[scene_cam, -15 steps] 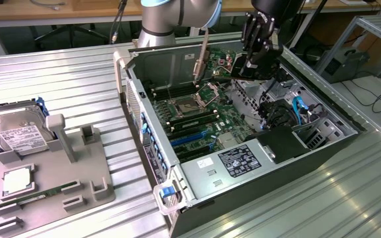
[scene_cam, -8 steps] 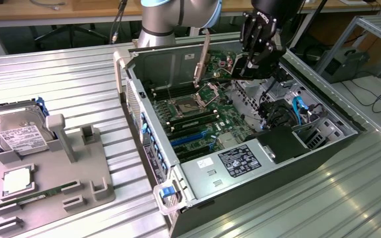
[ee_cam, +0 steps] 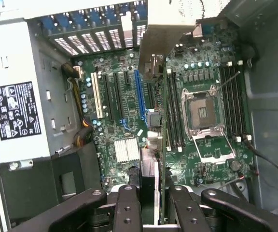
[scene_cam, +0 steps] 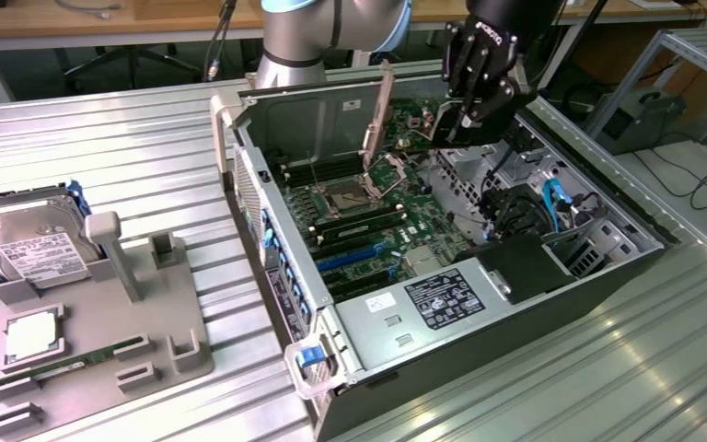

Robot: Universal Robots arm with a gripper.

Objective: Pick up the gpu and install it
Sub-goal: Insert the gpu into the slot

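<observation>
Ribbed metal table (scene_cam: 108, 138) carries an open PC case (scene_cam: 538, 341). Gripper (scene_cam: 458, 127) hangs over the motherboard (scene_cam: 366, 221), jaws narrow, clamped on the gpu (ee_cam: 163, 48). Gpu stands on edge above the board, bracket end away from the fingers.

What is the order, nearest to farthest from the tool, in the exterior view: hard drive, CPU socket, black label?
1. CPU socket, on the motherboard near the tool.
2. Black label, on the silver box.
3. Hard drive, at the exterior view's left.
</observation>
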